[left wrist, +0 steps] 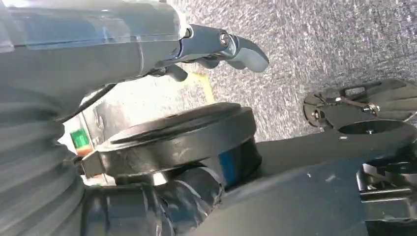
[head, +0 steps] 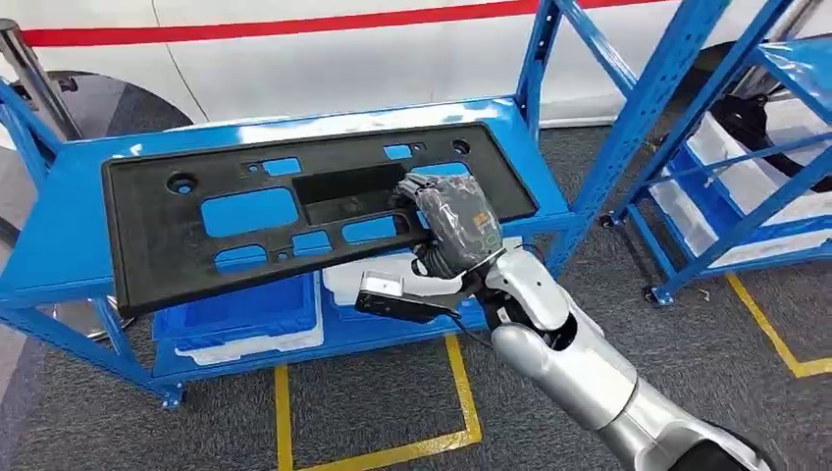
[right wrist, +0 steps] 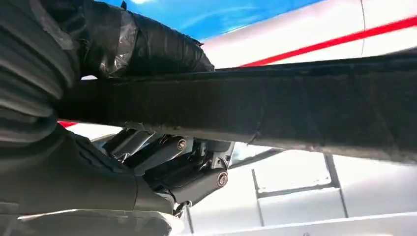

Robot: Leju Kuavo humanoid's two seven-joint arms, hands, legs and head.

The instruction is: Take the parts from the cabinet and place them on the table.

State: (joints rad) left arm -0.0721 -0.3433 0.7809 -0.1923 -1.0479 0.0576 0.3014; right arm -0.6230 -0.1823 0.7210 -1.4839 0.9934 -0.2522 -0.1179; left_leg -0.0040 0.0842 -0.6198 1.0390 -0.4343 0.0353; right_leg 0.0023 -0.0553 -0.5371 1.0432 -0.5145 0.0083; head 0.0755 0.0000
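Plastic, black and flat, makes up the big part (head: 294, 211) held up above the top shelf (head: 69, 226) of the blue metal cabinet. The part is long, with many cut-out holes where the blue shelf shows through. Its near edge at 6 o'clock sticks out a little over the front of the shelf. Its far edge, at 12 o'clock, lies close to the back of the shelf, near a white wall with a red stripe (head: 294, 25).

The right hand (head: 453, 224) holds the part at its near edge, toward 3 o'clock. From the head view you see the back of the hand, grey and wrapped, sitting on top of the part. The right wrist view shows more: the dark fingers lie over the top of the rough black edge (right wrist: 275, 113) and the thumb curls under it, so the hand is clamped on the part.

There is open grey carpet (head: 373, 412) in front of the cabinet, marked with yellow tape lines (head: 461, 392). A second blue rack (head: 726, 147) stands at 3 o'clock, with a gap between the two. White and blue bins (head: 245, 324) sit on the lower shelf.

The left hand (left wrist: 216, 49) shows in the left wrist view, hanging above speckled carpet. Its fingers are loosely bent and hold nothing.
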